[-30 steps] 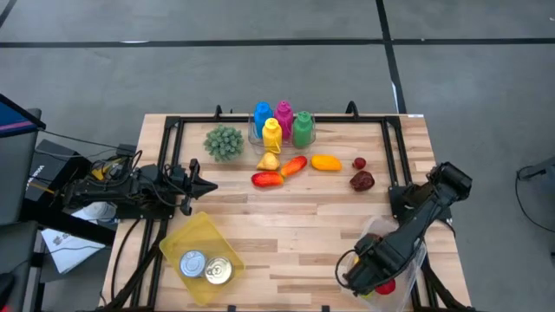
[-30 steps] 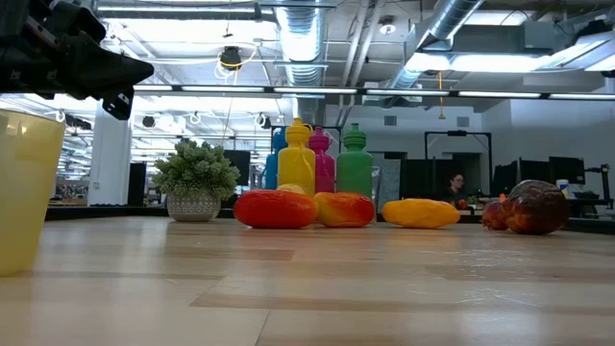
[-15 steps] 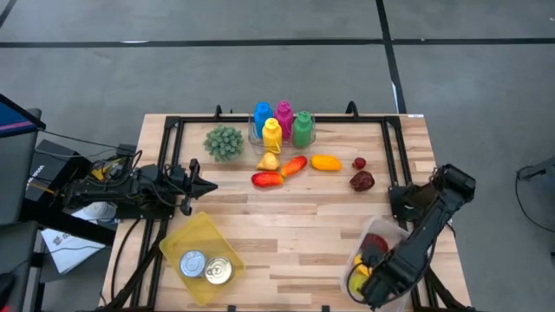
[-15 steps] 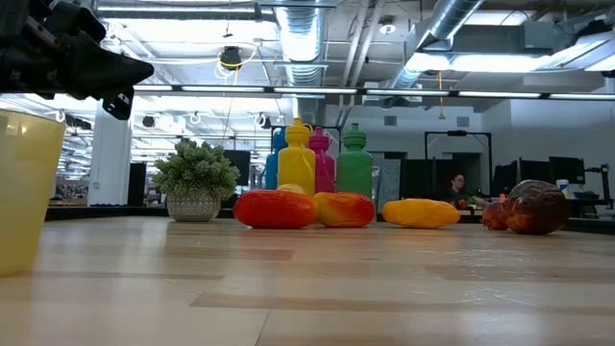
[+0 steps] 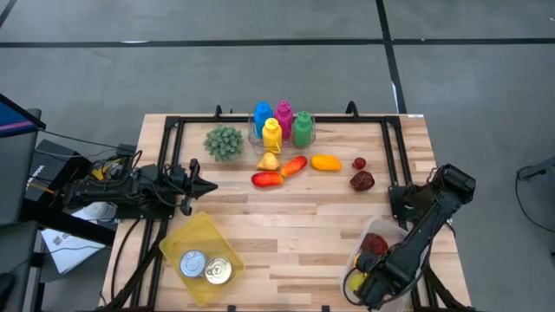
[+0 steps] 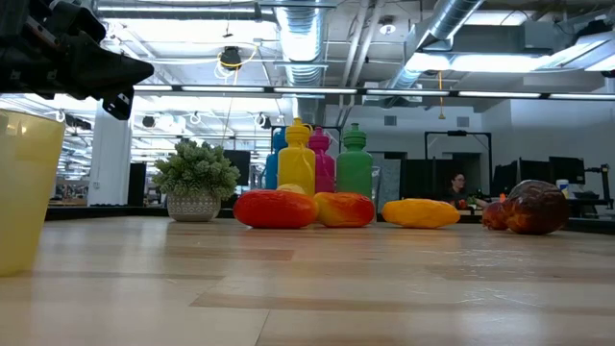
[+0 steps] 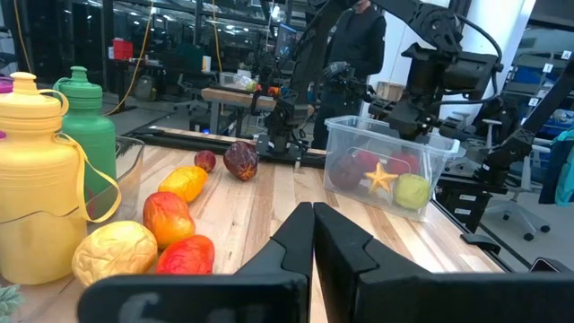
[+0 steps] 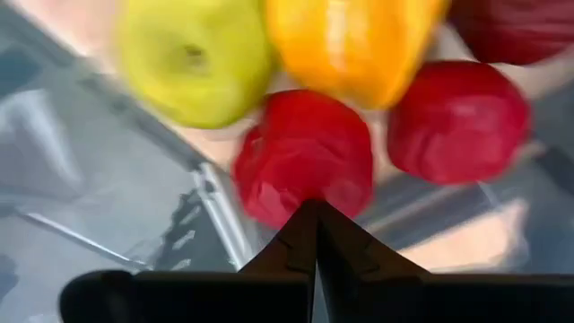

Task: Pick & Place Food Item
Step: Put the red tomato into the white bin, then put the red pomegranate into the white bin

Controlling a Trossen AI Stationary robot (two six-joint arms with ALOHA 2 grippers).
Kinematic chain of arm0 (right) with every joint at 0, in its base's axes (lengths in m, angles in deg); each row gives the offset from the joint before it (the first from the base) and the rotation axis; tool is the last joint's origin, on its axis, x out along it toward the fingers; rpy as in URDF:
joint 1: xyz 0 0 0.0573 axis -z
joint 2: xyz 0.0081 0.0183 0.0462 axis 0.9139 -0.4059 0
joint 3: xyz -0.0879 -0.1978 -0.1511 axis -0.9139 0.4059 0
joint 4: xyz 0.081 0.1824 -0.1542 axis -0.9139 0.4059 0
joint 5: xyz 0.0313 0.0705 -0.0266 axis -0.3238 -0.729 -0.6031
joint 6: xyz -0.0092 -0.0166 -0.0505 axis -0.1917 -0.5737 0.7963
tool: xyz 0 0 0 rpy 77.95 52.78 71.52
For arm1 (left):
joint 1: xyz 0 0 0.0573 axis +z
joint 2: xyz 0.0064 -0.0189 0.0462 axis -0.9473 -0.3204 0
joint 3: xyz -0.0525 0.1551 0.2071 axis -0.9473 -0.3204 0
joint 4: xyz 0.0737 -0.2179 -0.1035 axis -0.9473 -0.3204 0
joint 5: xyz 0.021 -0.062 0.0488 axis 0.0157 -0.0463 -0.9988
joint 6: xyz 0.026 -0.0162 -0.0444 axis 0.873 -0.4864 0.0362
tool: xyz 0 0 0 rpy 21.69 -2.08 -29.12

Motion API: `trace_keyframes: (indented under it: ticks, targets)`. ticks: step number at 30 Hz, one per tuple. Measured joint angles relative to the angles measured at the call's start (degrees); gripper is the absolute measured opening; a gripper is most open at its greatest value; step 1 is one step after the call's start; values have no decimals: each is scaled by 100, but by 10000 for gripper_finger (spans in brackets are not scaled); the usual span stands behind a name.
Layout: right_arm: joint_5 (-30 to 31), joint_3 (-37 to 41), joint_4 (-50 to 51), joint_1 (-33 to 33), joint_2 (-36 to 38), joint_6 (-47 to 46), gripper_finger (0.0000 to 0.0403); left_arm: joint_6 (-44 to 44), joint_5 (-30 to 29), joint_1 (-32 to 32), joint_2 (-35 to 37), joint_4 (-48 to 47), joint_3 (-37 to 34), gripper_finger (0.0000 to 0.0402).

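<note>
A small potted plant [image 5: 224, 142] stands beside four coloured bottles [image 5: 282, 123].

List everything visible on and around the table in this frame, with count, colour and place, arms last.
Bottles: four, blue, pink, yellow, green; far edge, centre.
Potted plant: one, green; left of the bottles.
Loose food items: six, yellow, orange and red to dark red; in a row in front of the bottles.
Yellow bin: one; near left, holding two cans, silver.
Clear bin: one; near right, holding red, green and yellow-orange fruit.
Persons: two, dark tops; beyond the table.
Left gripper: shut, waiting at the left edge.
Right gripper: shut, above the clear bin's fruit, holding nothing.
</note>
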Motion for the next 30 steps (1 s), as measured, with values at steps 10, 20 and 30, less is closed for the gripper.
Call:
trace_keyframes:
  ticks: [10,20,30]
  targets:
    - [114,406,-803,80,0,-22,1,-1,0,-2,0,0,0,0]
    - [235,231,-453,166,850,-292,1,-1,0,-2,0,0,0,0]
    - [2654,-249,-683,1309,1964,840,63,0,0,0,0,-2,0,0]
